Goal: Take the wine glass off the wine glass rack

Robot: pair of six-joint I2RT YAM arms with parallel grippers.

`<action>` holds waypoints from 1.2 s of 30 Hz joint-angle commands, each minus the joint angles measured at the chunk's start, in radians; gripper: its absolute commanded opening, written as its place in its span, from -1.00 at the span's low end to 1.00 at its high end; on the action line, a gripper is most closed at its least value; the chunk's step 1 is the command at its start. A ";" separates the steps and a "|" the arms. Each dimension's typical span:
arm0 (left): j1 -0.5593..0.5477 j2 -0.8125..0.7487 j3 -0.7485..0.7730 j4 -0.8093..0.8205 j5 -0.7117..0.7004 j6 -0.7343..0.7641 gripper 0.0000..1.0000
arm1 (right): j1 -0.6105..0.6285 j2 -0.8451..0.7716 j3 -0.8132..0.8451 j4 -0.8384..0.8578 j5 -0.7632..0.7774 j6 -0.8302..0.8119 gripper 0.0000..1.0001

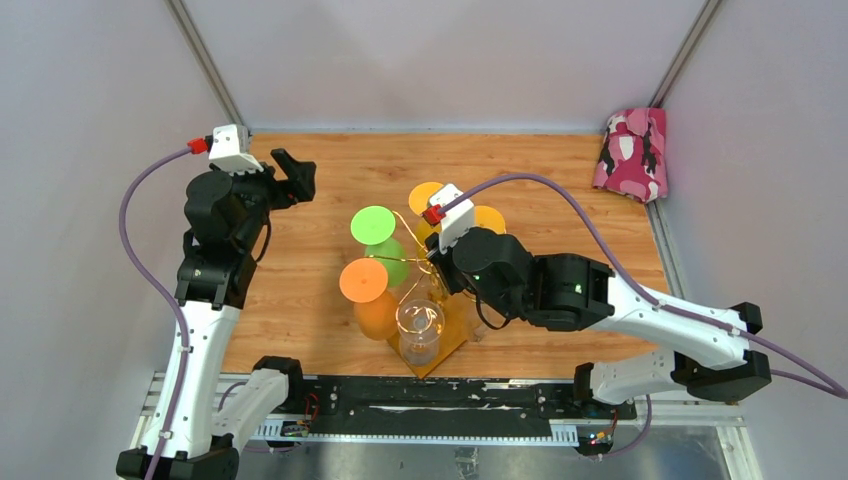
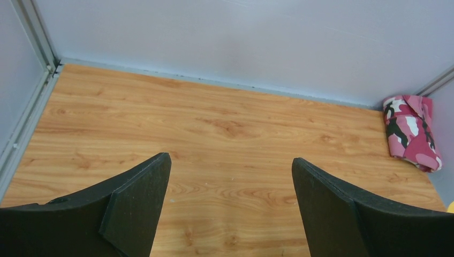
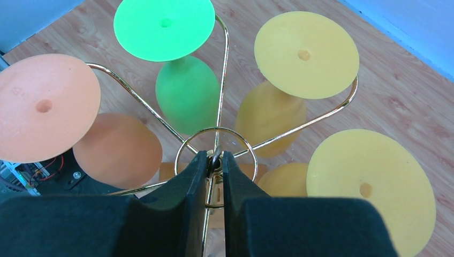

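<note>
The wine glass rack (image 1: 405, 262), gold wire on an amber wooden base (image 1: 456, 338), stands at the table's front centre. Coloured wine glasses hang upside down from its arms: green (image 1: 373, 225), orange (image 1: 363, 281) and two yellow (image 1: 426, 196) (image 1: 490, 218). A clear glass (image 1: 420, 330) hangs upside down over the front of the base. My right gripper (image 1: 437, 262) is shut on the rack's top centre, where the wire arms (image 3: 224, 64) meet, fingertips (image 3: 214, 155) pinching the small loop. My left gripper (image 1: 297, 172) is open and empty, far left of the rack, over bare table (image 2: 231, 160).
A pink camouflage cloth (image 1: 632, 152) lies in the back right corner, also in the left wrist view (image 2: 412, 131). Grey walls and metal posts close the table on three sides. A black rail runs along the front edge (image 1: 420, 395).
</note>
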 commanded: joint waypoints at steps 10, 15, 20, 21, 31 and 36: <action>-0.001 0.006 0.029 -0.004 -0.020 0.007 0.79 | 0.003 -0.013 0.052 -0.002 0.247 -0.070 -1.00; -0.002 0.019 0.030 -0.001 -0.006 -0.001 0.79 | 0.004 -0.018 0.066 0.016 0.278 -0.112 -1.00; -0.002 0.016 0.023 0.000 -0.009 0.000 0.79 | -0.006 -0.001 0.076 0.039 0.316 -0.145 -1.00; -0.002 0.014 0.024 0.000 -0.010 0.000 0.79 | -0.008 0.004 0.081 0.040 0.321 -0.148 -1.00; -0.001 0.008 0.016 -0.005 -0.018 0.011 0.79 | -0.013 0.032 0.106 0.075 0.283 -0.172 -1.00; -0.001 0.009 0.014 -0.007 -0.018 0.013 0.79 | -0.013 0.013 0.099 0.079 0.270 -0.161 -1.00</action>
